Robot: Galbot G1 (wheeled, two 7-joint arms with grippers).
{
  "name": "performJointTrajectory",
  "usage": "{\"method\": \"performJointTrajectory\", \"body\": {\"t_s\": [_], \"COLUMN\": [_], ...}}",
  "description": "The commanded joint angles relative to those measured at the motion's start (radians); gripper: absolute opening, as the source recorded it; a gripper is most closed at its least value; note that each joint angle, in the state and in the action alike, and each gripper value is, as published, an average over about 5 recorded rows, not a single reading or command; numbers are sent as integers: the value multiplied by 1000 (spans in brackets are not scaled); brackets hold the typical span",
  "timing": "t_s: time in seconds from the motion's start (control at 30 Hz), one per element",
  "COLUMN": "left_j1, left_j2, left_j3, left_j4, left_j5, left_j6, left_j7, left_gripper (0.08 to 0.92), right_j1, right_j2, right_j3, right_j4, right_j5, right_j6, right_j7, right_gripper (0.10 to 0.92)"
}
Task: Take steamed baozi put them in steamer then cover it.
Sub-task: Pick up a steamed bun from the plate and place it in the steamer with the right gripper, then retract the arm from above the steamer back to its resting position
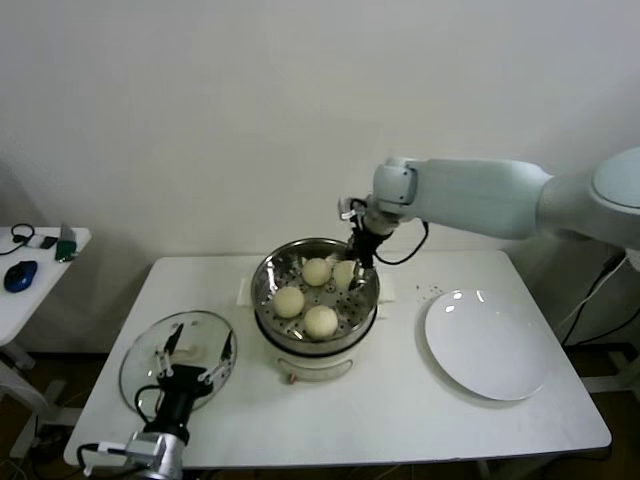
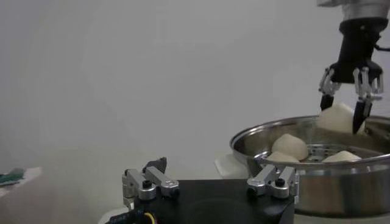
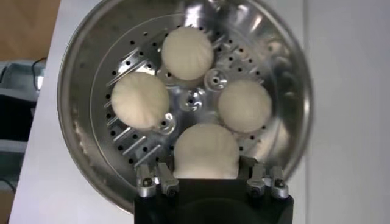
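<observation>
Right gripper (image 3: 207,179) straddling fourth baozi (image 3: 206,151), steamer (image 1: 268,275), left gripper (image 1: 195,362) above cover (image 1: 145,355)

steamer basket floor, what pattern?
Shiny steel floor with radiating holes and slots; right wrist view shows it best.

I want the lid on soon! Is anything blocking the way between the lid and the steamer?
Yes. The right hand is down inside the steamer, around a baozi. The lid lies beside it, under the left hand.

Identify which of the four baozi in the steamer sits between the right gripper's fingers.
The back-right baozi, on the steamer's plate side. The right gripper straddles it with fingers spread; the other three buns lie free of it. The left gripper waits over the cover.
</observation>
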Motion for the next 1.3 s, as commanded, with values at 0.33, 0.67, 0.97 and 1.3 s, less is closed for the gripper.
{"method": "performJointTrajectory", "body": {"t_s": [0.33, 0.67, 0.97, 1.3], "left_j1": [-3, 0, 3, -4], "left_j2": [10, 10, 8, 11], "left_j3": [-3, -9, -9, -11], "left_j4": [11, 2, -5, -7], "left_j5": [-3, -7, -5, 29], "left_j6": [-1, -3, -3, -11], "left_j7": [-2, -3, -4, -10], "left_gripper": [823, 823, 823, 823], "right_j1": [-76, -55, 32, 22], "right_j2": [87, 67, -29, -347], "right_j3": [-36, -22, -8, 203], "right_j4": [-83, -54, 51, 192], "right_j5": [-33, -35, -8, -91], "right_j6": [2, -10, 2, 165], "right_j7": [8, 9, -21, 197], "right_gripper": [699, 799, 823, 823]}}
